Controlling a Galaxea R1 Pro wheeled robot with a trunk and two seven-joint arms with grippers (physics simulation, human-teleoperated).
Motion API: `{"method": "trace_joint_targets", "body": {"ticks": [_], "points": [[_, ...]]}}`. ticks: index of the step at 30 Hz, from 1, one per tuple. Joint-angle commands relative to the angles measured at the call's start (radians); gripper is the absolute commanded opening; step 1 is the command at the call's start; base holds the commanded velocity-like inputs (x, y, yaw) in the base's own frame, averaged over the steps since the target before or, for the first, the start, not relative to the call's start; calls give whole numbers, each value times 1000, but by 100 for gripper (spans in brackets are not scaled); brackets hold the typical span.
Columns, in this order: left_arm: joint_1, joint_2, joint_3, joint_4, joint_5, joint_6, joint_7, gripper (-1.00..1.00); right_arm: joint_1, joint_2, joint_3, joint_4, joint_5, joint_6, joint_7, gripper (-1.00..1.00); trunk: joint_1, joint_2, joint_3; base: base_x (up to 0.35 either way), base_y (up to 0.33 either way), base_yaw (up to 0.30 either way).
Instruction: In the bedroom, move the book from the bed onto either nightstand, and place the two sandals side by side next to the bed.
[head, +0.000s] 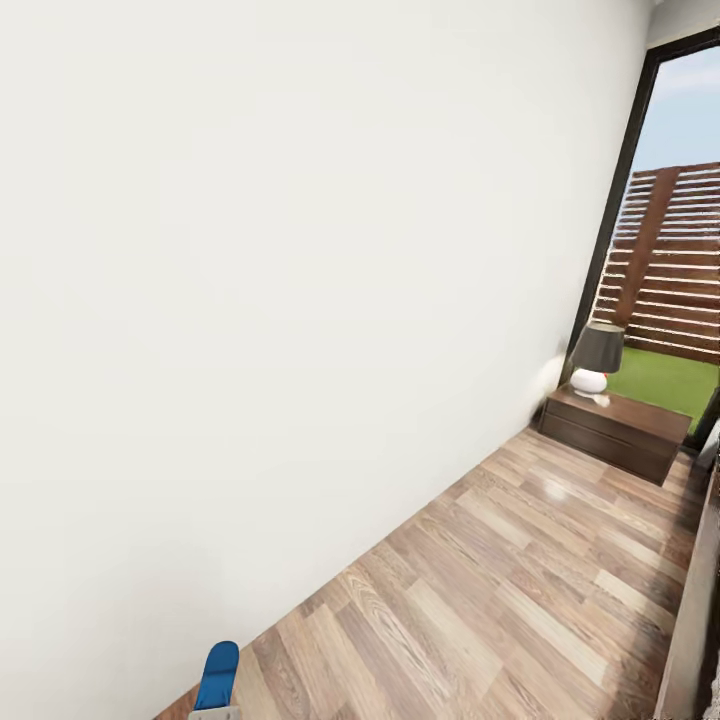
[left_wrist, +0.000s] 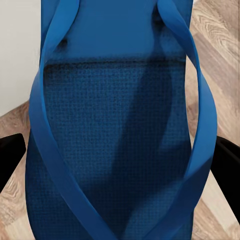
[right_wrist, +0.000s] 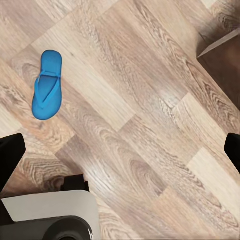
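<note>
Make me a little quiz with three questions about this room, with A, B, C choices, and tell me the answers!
1. Where does the lamp stand?
A. on the nightstand by the window
B. on the floor
C. on a shelf on the wall

2. What colour is the sandal lying on the wood floor?
A. red
B. blue
C. green

3. What is the left gripper doing?
A. open with nothing in it
B. shut on a book
C. shut on a sandal

Answers:
1. A, its white base sits on the dark-brown top in the head view.
2. B, the floor sandal is bright blue in the right wrist view.
3. C, the held sandal sits between the black fingers in the left wrist view.
</note>
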Motion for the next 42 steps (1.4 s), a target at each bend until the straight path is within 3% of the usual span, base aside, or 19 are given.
{"method": "trace_joint_targets", "body": {"ticks": [1,42], "points": [[0,0,-9,0,8,-3,4,-100,0,0,4,1,-4,-3,-4,100,0,-1,-1,19,0,-54],[0,1,-9,0,8,-3,4,-100,-1,0,4,1,-4,-3,-4,100,0,-1,-1,59,0,-4]]}}
